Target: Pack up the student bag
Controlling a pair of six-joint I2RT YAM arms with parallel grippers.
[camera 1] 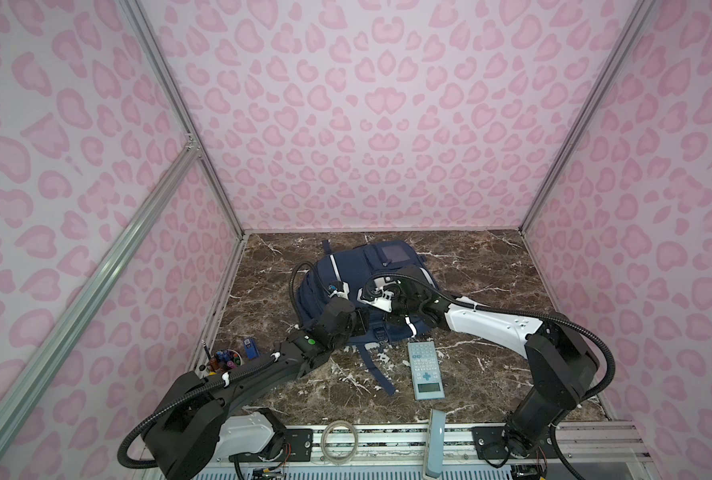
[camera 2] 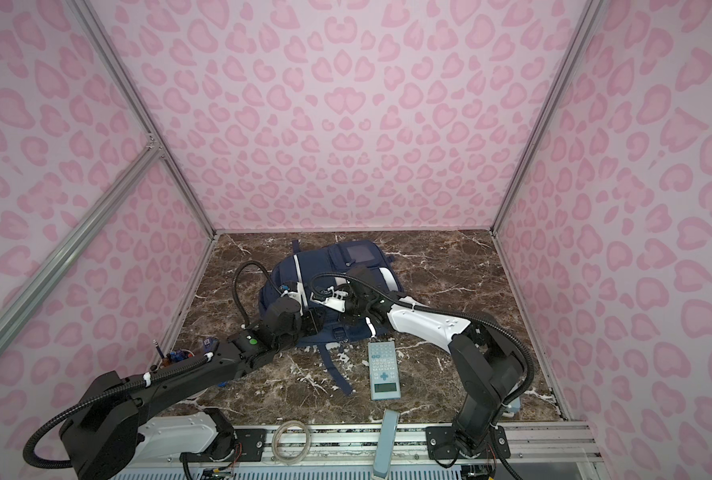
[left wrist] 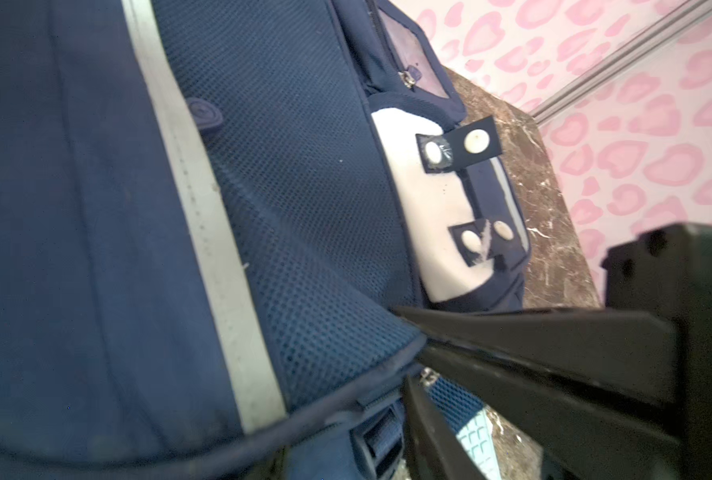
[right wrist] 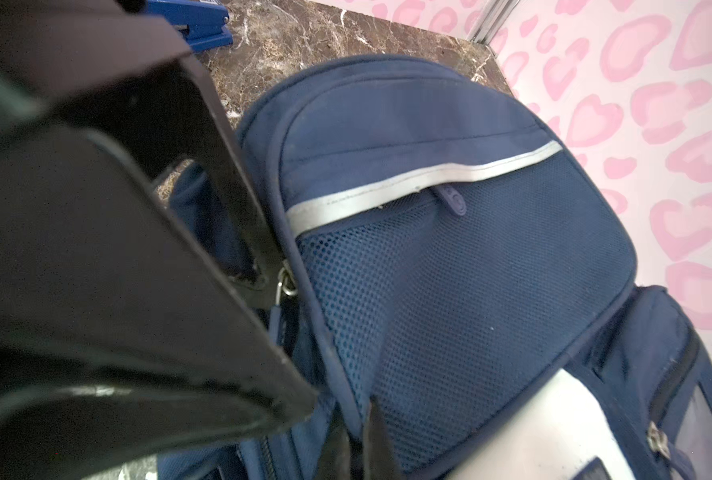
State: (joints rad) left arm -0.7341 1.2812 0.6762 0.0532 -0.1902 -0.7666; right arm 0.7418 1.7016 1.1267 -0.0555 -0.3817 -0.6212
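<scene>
Packing is looking barely begun. The large navy-blue fabric student bag (camera 1: 370, 257) with its white reflective stripes is lying flat, front pockets up, on the brown marble-patterned table (camera 1: 512, 270), towards the back wall. No lining is showing and no opening is visible, so I am judging it closed. 3 things are lying outside it: a pale blue-grey rectangular calculator (camera 1: 425, 365) just in front of the bag, a small pot of coloured pens (camera 1: 221, 359) at the table's left edge, and a blue stapler (camera 1: 251, 347) near that pot. Opening the bag and loading these are both left to do.

Both arms are reaching forward over the bag's near half, their wrists bending inward so the 2 grippers are nearly facing each other. The left gripper (left wrist: 402, 345) is sitting with its jaws partly apart and the bag's piped edge between them; whether they are pinching it I cannot tell. The right gripper (right wrist: 337, 407) is closed, beside a metal zip pull (right wrist: 285, 286); whether fabric is caught I cannot tell.
</scene>
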